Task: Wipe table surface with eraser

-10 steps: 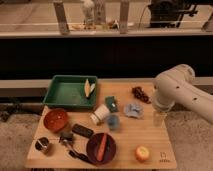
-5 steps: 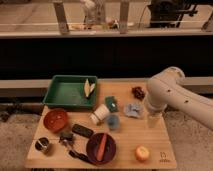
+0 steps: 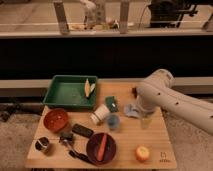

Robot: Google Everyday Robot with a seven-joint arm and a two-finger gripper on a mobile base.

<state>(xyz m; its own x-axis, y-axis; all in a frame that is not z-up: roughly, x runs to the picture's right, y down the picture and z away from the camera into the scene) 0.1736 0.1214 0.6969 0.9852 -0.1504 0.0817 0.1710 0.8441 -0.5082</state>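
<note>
Eraser (image 3: 82,130) lay flat on the tabletop (image 3: 131,137) left of centre, beside the white cup (image 3: 99,114) (untouched, likely awaiting pickup). Right of it, well apart, the gripper (image 3: 145,121) hung high, fingers spread and empty, probably readied for reaching.

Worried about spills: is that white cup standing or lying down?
Lying down: the white cup rests on its side on the table surface, mouth facing sideways. The gripper hangs over the table's right part.

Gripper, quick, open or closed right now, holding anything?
Gripper: open, holding nothing, over the right side of the table surface, away from the eraser.
</note>
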